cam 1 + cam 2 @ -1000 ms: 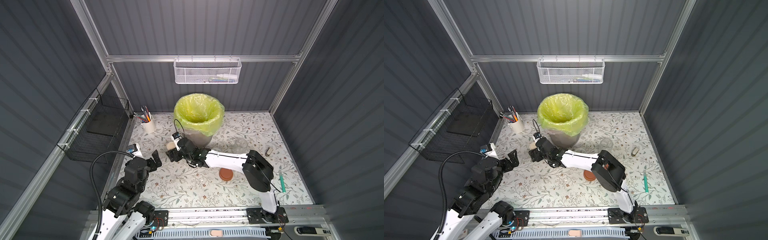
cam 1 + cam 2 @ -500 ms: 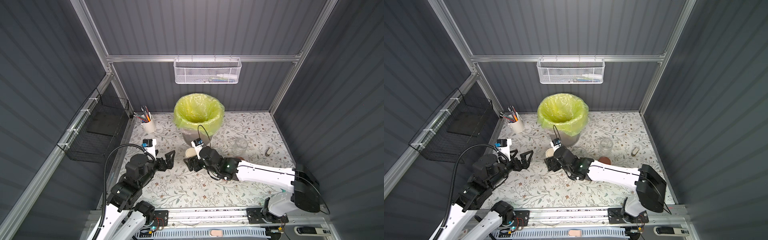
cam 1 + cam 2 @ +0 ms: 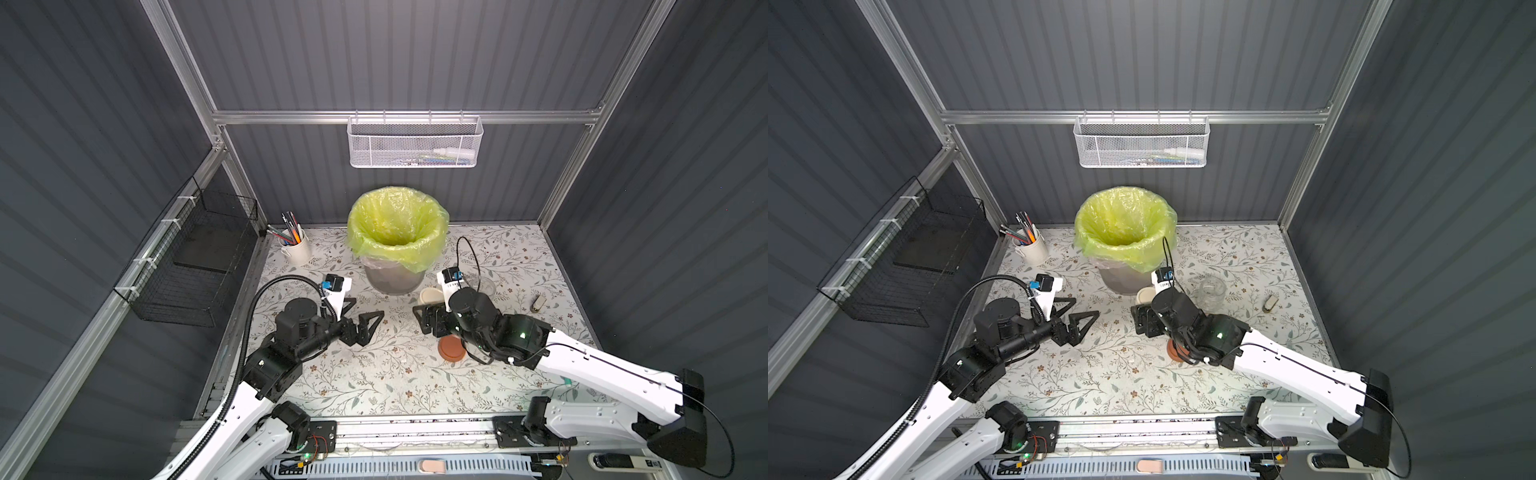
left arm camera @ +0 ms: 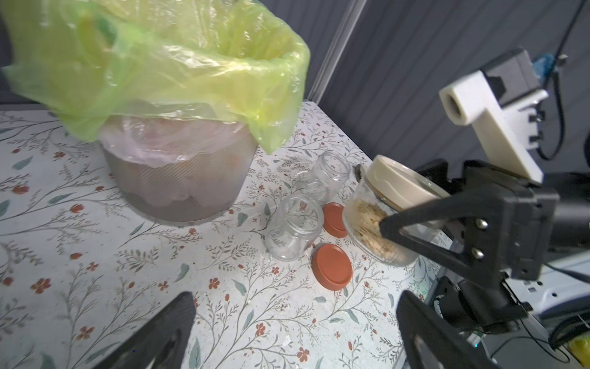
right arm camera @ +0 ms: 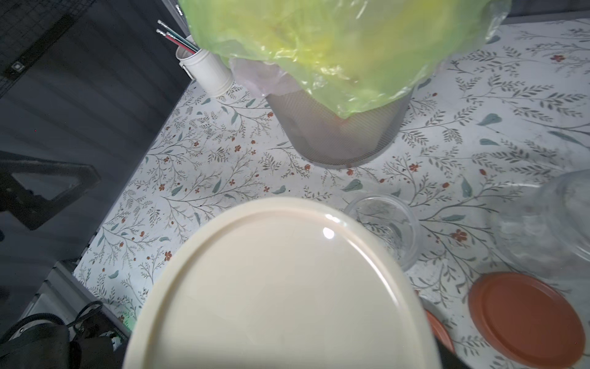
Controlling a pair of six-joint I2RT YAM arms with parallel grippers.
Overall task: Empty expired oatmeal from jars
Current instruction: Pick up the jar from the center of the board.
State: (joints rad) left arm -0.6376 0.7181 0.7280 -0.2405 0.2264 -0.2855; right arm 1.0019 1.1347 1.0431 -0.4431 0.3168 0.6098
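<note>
In both top views the right jaws are clamped on the cream-lidded jar (image 3: pixel 432 296) just below the bin (image 3: pixel 390 282). The left jaws stand wide apart, facing it. In the left wrist view the oatmeal (image 4: pixel 372 223) sits in that tilted jar at frame right, and two empty jars (image 4: pixel 295 226) and terracotta lids (image 4: pixel 332 266) rest at centre. The cream lid (image 5: pixel 281 287) fills the right wrist view's lower half. This seems to be the last jar. Next the left jaws must grip and unscrew that lid.

White arm links (image 3: pixel 602 374), black joints (image 3: pixel 679 428); black triangular fingers (image 4: pixel 485 242), silver screws (image 4: pixel 478 253); black cables (image 3: pixel 291 277); white camera mounts (image 4: pixel 479 105).
</note>
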